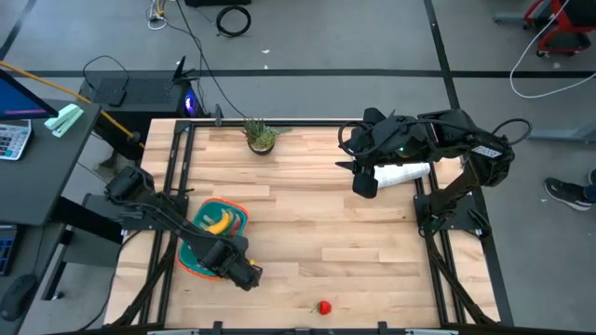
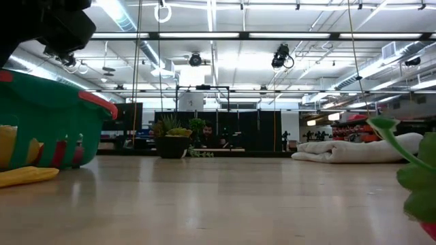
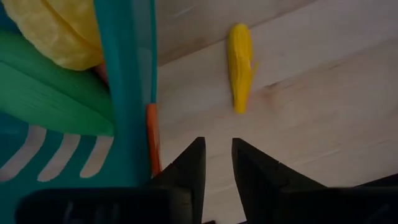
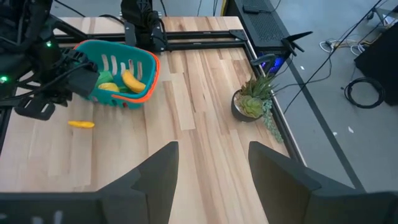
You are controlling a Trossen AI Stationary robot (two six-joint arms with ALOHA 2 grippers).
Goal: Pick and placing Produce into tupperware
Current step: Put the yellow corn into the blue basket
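The teal basket with an orange rim [image 1: 212,237] stands at the table's left. It holds a yellow banana [image 1: 216,221], a lemon [image 3: 62,31] and a green piece [image 3: 50,93]. A thin yellow-orange piece [image 3: 240,65] lies flat on the table just outside the basket wall [image 3: 130,93]. It also shows in the right wrist view [image 4: 81,124]. A small red piece [image 1: 323,307] lies near the table's near edge. My left gripper [image 3: 217,162] hovers beside the basket, short of the thin piece, narrowly open and empty. My right gripper [image 4: 213,168] waits, open, over the far right.
A spiky potted plant [image 1: 261,137] stands by the far edge. A white folded cloth [image 1: 400,174] lies under the right arm. Bare wood stretches across the table's middle [image 1: 317,233]. The red piece's green leaves [image 2: 415,180] loom close in the low view.
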